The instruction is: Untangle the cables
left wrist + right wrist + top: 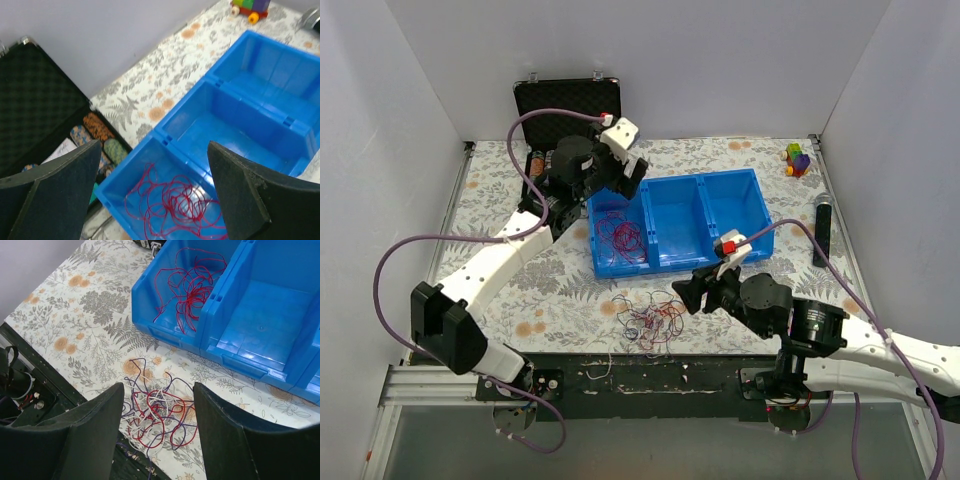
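A tangle of thin red, purple and white cables (648, 318) lies on the flowered table in front of the blue bin (670, 263). My right gripper (686, 296) hovers over that tangle (158, 416), open, with nothing between its fingers. A loose bunch of red cables (620, 236) lies in the bin's left compartment, seen in the left wrist view (176, 202) and the right wrist view (191, 284). My left gripper (632, 178) hangs above that compartment's far end, open and empty.
The bin's middle (678, 215) and right compartments hold nothing. An open black case (565, 100) stands at the back left. Toy blocks (798, 160) and a black cylinder (823, 228) lie at the right. A black rail (650, 375) runs along the near edge.
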Action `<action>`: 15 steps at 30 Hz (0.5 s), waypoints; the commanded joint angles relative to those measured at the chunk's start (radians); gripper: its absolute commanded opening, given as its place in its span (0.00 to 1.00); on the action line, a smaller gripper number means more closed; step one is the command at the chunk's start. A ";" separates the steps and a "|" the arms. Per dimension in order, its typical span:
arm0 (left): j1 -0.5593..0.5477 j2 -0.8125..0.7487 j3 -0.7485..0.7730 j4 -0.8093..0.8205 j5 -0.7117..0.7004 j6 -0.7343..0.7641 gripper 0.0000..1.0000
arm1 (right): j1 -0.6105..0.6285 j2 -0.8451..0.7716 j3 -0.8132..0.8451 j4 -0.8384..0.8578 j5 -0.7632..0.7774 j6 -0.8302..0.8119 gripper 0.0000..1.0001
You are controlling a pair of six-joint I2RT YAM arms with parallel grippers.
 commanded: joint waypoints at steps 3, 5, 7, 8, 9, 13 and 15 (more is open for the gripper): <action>0.044 -0.087 0.002 -0.231 0.103 0.056 0.89 | 0.004 0.079 -0.007 0.016 -0.019 0.018 0.67; 0.044 -0.147 -0.023 -0.320 0.149 0.105 0.89 | 0.004 0.124 -0.019 0.000 -0.039 0.036 0.69; 0.045 -0.231 -0.070 -0.401 0.184 0.155 0.89 | 0.005 0.159 -0.050 0.022 -0.076 0.039 0.69; 0.045 -0.282 -0.101 -0.439 0.199 0.180 0.89 | 0.005 0.170 -0.070 0.040 -0.091 0.042 0.70; 0.045 -0.325 -0.128 -0.466 0.210 0.203 0.89 | 0.005 0.182 -0.088 0.066 -0.109 0.041 0.70; 0.047 -0.454 -0.207 -0.561 0.224 0.235 0.90 | 0.005 0.239 -0.120 0.152 -0.169 0.010 0.69; 0.047 -0.488 -0.216 -0.614 0.236 0.235 0.89 | 0.005 0.283 -0.093 0.145 -0.189 -0.001 0.68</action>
